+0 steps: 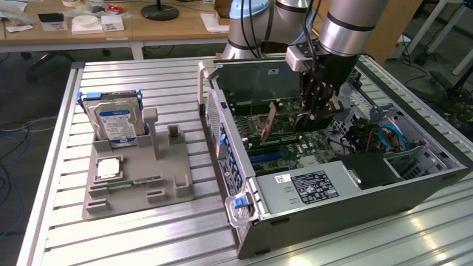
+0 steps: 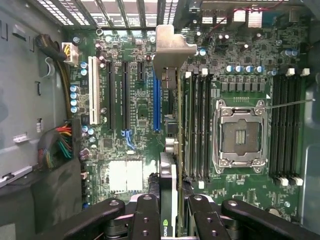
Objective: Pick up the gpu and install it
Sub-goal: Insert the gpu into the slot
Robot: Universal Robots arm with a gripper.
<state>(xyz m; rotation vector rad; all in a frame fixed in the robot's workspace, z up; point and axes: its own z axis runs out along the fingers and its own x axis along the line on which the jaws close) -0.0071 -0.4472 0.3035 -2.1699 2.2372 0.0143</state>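
**benchrat:** So what's the claw doing here?

**slotjockey:** The gripper [image 2: 172, 200] is pinching the gpu [image 2: 169, 170] between its fingers [image 2: 150, 210], clamped on both faces of the card. I'd guess that grip is what keeps the board from twisting. The card hangs edge-down over the motherboard [image 2: 135, 110], inside the open computer case [image 1: 355, 205], so its connector edge points at the slots. Its silver bracket [image 2: 172, 45] points at the case's slotted back wall, where it would need to sit.

**benchrat:** Is it in yet?

**slotjockey:** Can't tell if it touches the board. In the wrist view it runs parallel to the long blue slot [image 2: 157, 100] and just beside it, with the memory slots [image 2: 197, 125] on its other side and the CPU socket [image 2: 240, 132] beyond. Looks like lining up, not seated.

**benchrat:** And outside the case?

**slotjockey:** On the exterior view's left, a hard drive [image 1: 114, 119] stands upright in a grey holder [image 1: 140, 183] on the ribbed table [image 1: 111, 244], well apart from the arm.
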